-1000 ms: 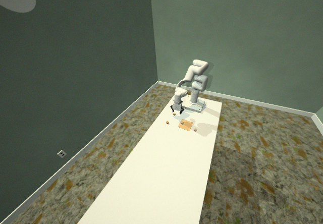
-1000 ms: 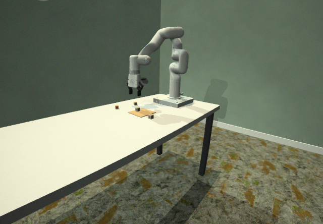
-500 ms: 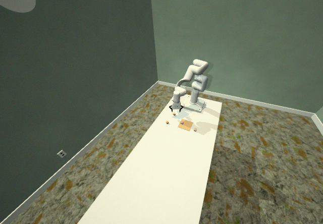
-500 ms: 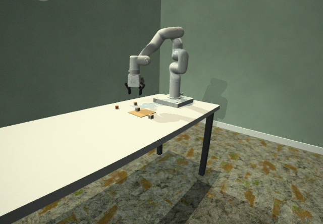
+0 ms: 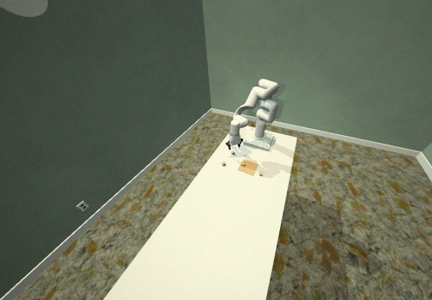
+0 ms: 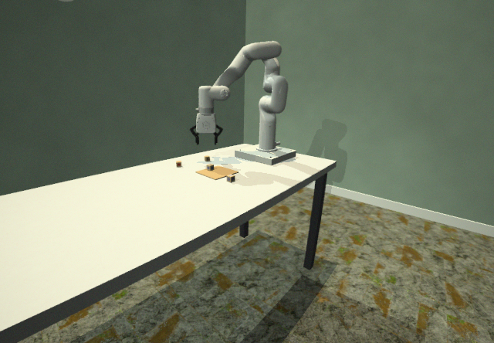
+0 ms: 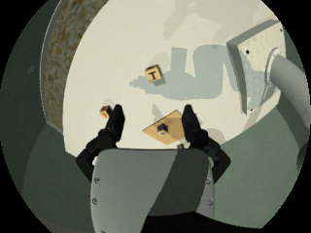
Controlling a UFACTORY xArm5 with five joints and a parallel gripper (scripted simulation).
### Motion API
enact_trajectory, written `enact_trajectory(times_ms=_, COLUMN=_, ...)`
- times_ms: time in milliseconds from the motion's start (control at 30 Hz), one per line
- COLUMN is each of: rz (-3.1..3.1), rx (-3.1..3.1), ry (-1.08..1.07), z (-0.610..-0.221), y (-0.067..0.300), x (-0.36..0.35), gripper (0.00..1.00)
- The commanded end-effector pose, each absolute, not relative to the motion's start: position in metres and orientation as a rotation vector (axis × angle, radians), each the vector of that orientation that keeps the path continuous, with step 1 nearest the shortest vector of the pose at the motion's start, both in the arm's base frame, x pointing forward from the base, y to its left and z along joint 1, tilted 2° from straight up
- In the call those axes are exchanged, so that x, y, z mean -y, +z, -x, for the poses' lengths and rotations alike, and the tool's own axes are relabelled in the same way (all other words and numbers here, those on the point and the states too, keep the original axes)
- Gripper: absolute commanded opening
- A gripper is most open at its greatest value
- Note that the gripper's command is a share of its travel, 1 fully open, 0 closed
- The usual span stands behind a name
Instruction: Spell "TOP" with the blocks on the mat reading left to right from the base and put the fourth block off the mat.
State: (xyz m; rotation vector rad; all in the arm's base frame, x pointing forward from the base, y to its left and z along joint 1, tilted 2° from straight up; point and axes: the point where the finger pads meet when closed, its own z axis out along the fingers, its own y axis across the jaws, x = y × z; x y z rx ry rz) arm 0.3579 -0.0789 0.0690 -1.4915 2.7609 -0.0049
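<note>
The T block (image 5: 233, 152) (image 6: 207, 158) (image 7: 154, 74) lies on the table, T up, on the base side of the mat. The P block (image 5: 243, 164) (image 6: 210, 167) (image 7: 162, 128) sits on the orange mat (image 5: 249, 171) (image 6: 223, 171) (image 7: 152, 129), near one edge. The O block (image 5: 260, 173) (image 6: 231, 178) (image 7: 181, 146) is off the mat, partly hidden by a finger in the wrist view. A block with a red-orange mark (image 5: 223, 163) (image 6: 178, 164) (image 7: 105, 112) is off the mat; its letter is unclear. My gripper (image 5: 233, 147) (image 6: 206, 143) (image 7: 153, 111) is open and empty, above the table near the T block.
The robot's base plate (image 5: 256, 144) (image 6: 265, 155) (image 7: 238, 73) stands at the table's far end. The white table (image 5: 216, 227) (image 6: 120, 212) has an open edge near the T block and the red-orange block. Arm shadows fall around the T block and across the mat.
</note>
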Motion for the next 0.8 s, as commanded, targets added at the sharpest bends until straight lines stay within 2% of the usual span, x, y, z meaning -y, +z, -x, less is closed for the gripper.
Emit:
enact_trajectory(times_ms=0, rz=1.679, rx=-2.648, ry=-0.010, z=-0.354, y=0.069, x=0.086, gripper=1.00)
enact_trajectory(times_ms=700, rz=1.963, rx=-2.446, ry=-0.010, z=-0.346, y=0.067, x=0.098, gripper=1.00)
enact_trajectory(times_ms=733, rz=1.963, rx=-2.446, ry=-0.010, z=-0.346, y=0.067, x=0.098, gripper=0.63)
enact_trajectory(times_ms=767, rz=1.963, rx=-2.446, ry=-0.010, z=-0.346, y=0.067, x=0.098, gripper=0.63)
